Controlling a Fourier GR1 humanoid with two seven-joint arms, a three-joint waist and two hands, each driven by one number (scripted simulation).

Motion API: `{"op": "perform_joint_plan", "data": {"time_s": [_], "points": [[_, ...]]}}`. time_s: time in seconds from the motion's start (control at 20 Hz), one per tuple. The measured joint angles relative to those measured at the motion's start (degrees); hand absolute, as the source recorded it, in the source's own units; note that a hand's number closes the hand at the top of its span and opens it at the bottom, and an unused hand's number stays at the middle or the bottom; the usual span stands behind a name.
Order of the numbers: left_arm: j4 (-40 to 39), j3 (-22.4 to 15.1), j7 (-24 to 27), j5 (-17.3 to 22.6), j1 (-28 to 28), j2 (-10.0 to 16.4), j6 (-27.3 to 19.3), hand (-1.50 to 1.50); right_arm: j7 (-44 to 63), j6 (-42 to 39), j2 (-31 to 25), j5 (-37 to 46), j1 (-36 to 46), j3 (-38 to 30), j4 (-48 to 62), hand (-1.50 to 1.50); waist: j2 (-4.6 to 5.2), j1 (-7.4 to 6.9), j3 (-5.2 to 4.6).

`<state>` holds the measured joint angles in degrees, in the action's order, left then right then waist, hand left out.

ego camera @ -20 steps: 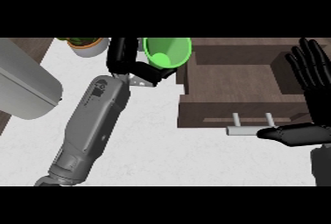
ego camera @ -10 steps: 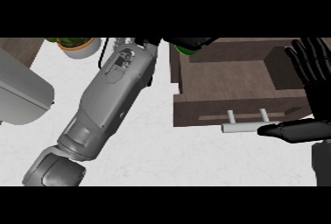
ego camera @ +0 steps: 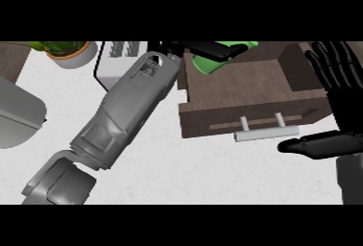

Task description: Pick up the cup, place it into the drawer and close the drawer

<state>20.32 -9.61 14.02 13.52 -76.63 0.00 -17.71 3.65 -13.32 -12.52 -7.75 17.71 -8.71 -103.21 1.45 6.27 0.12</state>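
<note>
Cup and drawer lie toward the upper right of your head view, so read across from the left edge. You first meet a rounded grey appliance [ego camera: 18,117] cut off by that edge, then a potted plant [ego camera: 67,52] at the top left. Just beside the plant you see a white box with slots [ego camera: 119,60] on its top. All rest on the pale counter [ego camera: 177,173].

From the lower left, the grey left forearm [ego camera: 120,120] runs diagonally up, crossing in front of the white box. At its end you find the left hand [ego camera: 209,49], its black fingers curled across the green cup [ego camera: 207,66] and hiding much of it. You see the cup over the back left corner of the open brown drawer [ego camera: 248,91]. You cannot tell whether it touches the drawer's floor.

Along the drawer's front, a pale bar handle [ego camera: 266,133] faces the lower edge.

At the far right you have the right hand [ego camera: 346,115], fingers straight and pointing up beside the drawer's right wall, holding nothing. Its thumb sticks out leftward, just beside the handle's right end.
</note>
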Motion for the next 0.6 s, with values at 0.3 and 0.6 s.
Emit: {"op": "perform_joint_plan", "data": {"time_s": [0.3,0.6], "points": [[-3.52,-5.72,-1.97,1.70,0.34,0.01,2.74,-1.50,0.05,-0.29,0.69,0.36,1.88,1.79,0.17,-1.50,0.71,2.79,0.01],[-2.73,-8.03,0.66,5.25,2.95,0.00,2.84,-1.50,0.00,-1.79,1.51,-0.80,4.23,3.64,1.47,-1.50,1.40,4.98,-0.02]]}}
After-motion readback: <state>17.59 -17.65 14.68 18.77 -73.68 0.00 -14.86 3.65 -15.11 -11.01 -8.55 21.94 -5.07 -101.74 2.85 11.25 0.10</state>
